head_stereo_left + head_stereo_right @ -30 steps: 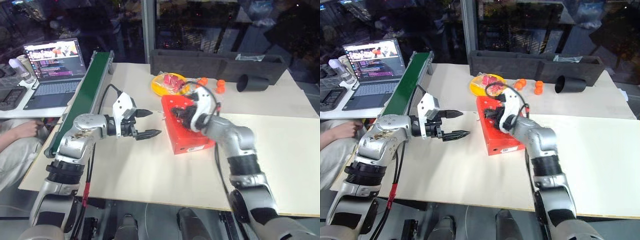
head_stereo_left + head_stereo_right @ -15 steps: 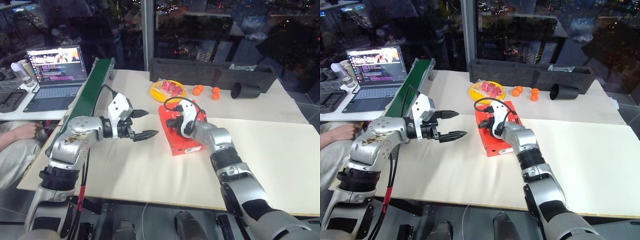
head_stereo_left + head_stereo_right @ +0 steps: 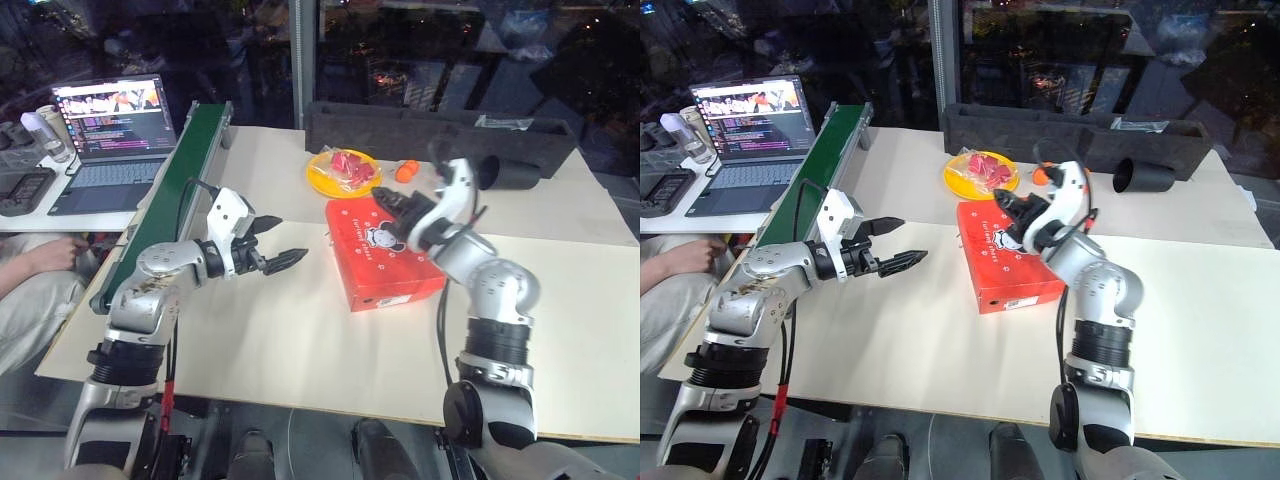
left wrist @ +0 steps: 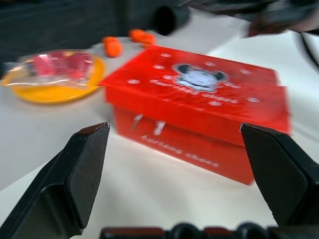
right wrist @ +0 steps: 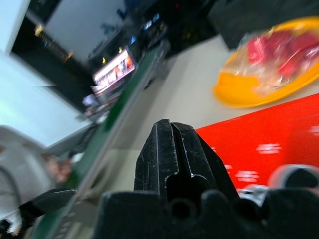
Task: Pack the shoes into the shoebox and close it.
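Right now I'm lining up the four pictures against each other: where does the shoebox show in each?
Left eye view: the shoebox, lid shut, middle of the table.
Right eye view: the same, centre.
Left wrist view: beyond the open left gripper, filling the middle.
Right wrist view: a red strip past the shut right gripper.
Shared landmark: the yellow plate behind it.

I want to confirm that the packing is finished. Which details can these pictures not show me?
- Shoes: the shoebox lid is down, so its inside is hidden in the eye views.
- Lid logo: its wording is blurred in the left wrist view.
- Side label: too small to read in the left eye view.
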Available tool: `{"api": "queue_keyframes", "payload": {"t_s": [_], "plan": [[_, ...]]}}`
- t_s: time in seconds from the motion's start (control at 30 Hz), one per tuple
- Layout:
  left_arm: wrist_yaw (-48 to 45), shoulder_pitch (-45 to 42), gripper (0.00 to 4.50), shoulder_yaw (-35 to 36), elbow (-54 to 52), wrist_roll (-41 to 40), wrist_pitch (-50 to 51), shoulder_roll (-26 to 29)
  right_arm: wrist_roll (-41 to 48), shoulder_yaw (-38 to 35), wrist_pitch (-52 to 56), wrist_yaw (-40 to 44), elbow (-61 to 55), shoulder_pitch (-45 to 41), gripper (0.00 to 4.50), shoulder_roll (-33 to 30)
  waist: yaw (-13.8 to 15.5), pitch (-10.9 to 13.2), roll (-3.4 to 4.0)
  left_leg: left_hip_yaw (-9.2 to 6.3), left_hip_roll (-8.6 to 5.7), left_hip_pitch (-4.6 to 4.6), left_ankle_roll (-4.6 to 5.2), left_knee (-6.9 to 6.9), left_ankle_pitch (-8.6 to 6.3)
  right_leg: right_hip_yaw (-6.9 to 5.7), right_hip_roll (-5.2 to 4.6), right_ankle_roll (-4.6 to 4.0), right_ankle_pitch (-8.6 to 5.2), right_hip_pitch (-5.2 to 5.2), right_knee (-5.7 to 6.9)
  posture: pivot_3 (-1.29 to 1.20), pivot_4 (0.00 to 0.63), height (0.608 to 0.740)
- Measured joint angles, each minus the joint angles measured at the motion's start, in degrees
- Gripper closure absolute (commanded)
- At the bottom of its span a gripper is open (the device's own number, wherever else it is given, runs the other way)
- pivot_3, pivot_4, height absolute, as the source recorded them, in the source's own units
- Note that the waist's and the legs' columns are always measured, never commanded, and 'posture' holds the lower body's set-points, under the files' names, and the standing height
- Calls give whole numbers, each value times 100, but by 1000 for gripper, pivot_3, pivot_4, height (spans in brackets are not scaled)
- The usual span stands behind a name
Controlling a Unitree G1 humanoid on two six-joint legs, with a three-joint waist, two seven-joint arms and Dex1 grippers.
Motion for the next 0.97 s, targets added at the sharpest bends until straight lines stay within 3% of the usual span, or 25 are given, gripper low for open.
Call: {"api": "queue_keyframes", "payload": {"t_s": [0.17, 0.27, 0.4, 0.57, 0.97], "plan": [[839, 389, 0, 430, 231, 215, -296, -302, -1225, 448, -677, 375, -1091, 1864, 4439, -1740, 146, 0, -1, 3, 0, 3, 0, 4, 0, 0, 0, 33, -23, 7, -8, 0, 150, 671], [1481, 559, 0, 845, 568, 302, -455, -531, -1709, 364, -1118, 541, -1131, 2793, 4439, -1989, 119, 4, -4, 15, -1, 1, -9, 19, 5, 16, 0, 46, -10, 5, -8, 0, 150, 671], [1921, 605, 0, 1022, 691, 342, -661, -731, -2277, 322, -1659, 544, -1209, 3038, 4439, -2348, 100, 4, -12, 24, -3, 10, -41, 26, 24, 27, 1, 51, 11, 12, -9, 0, 150, 671], [2089, 1053, 0, 936, 681, 542, -998, -911, -2952, 369, -1775, 61, -782, 3391, 4439, -2099, 141, -4, -25, 22, -3, 7, -47, 25, 27, 26, 0, 37, 2, 34, -26, 0, 150, 671], [2574, 1075, 0, 878, 699, 723, -1450, -1336, -3239, 245, -2030, -386, -206, 3431, 4439, -1553, 151, -4, -25, 20, -4, 7, -48, 24, 28, 24, 0, 56, 13, 37, -28, 0, 150, 671]]}}
